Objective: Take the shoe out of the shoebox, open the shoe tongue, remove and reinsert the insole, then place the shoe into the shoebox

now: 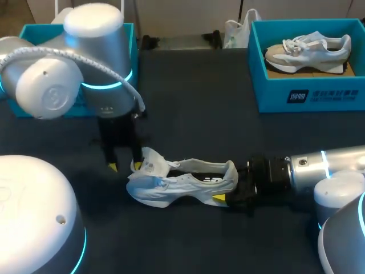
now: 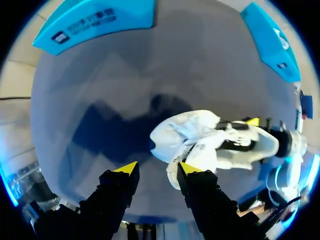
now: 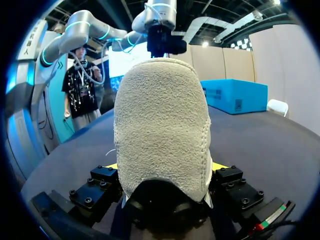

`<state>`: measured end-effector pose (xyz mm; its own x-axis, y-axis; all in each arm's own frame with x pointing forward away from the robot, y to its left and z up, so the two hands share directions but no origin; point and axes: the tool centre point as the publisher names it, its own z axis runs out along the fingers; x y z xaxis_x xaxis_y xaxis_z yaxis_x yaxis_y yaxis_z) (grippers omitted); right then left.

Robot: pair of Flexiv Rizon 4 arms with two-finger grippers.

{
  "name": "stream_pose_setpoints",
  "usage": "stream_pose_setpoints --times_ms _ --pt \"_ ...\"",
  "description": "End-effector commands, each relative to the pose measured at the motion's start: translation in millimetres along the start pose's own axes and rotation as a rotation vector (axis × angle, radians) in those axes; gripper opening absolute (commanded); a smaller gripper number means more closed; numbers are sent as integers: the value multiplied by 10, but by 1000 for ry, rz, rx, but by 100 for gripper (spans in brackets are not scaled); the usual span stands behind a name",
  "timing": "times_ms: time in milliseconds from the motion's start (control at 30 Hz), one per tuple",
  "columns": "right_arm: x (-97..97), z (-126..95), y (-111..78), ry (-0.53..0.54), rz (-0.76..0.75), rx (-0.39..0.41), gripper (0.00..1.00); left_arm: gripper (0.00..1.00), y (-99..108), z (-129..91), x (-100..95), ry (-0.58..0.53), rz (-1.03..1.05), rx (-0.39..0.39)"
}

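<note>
A white shoe [image 1: 182, 182] stands on its sole on the dark table, toe towards my left arm. My right gripper [image 1: 228, 197] is shut on its heel; in the right wrist view the grey heel [image 3: 162, 130] fills the space between the fingers. My left gripper [image 1: 125, 166] hangs over the toe end, open with nothing between its fingers. In the left wrist view the left gripper [image 2: 157, 170] has one fingertip [image 2: 189, 167] right beside the raised tongue of the shoe [image 2: 210, 142]. A blue shoebox [image 1: 319, 94] stands at the back right.
The right box holds a second, beige and white shoe [image 1: 308, 50]. Another blue box [image 1: 28, 34] stands at the back left, partly hidden behind my left arm. A white plastic bag [image 1: 236, 31] lies at the far edge.
</note>
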<state>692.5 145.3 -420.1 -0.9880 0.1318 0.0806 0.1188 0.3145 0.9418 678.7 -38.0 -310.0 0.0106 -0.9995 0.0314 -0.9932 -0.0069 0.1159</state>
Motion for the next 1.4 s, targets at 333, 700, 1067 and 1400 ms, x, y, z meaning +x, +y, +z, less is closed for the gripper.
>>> stream_pose_setpoints --times_ms 333,700,1067,1400 --pt "3 4 12 -1 1 5 0 45 -73 -1005 300 68 270 35" --pt "3 4 12 -1 1 5 0 0 -152 -1333 637 150 750 75" --pt "3 4 12 -1 1 5 0 0 -143 -1416 734 147 1115 30" --pt "3 4 12 -1 1 5 0 0 -108 -1384 842 192 1240 103"
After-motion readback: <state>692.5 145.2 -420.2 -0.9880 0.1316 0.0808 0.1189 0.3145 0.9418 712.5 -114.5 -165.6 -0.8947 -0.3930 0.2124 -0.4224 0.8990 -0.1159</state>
